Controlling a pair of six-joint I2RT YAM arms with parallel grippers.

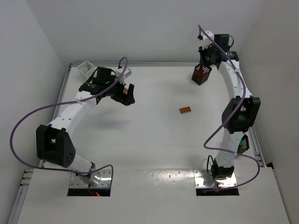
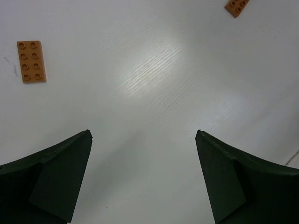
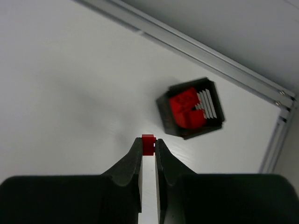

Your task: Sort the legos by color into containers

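Observation:
My right gripper [image 3: 148, 142] is shut on a small red lego brick [image 3: 148, 144], held high above the table. Just beyond its tips and to the right stands a black slatted basket [image 3: 212, 98] with red legos [image 3: 187, 108] inside; from above, this basket [image 1: 202, 74] sits at the back right under my right wrist. My left gripper [image 2: 144, 135] hangs open over bare table with nothing between its fingers. Two orange-brown plates lie ahead of it, one to the left [image 2: 31, 61] and one at the top right edge [image 2: 236, 6]. An orange plate [image 1: 185, 110] lies mid-table.
A white slatted basket [image 1: 86, 68] stands at the back left corner behind my left arm. A black basket holding green pieces [image 1: 243, 143] sits at the right edge, partly hidden by my right arm. Metal rails [image 3: 196, 49] border the table.

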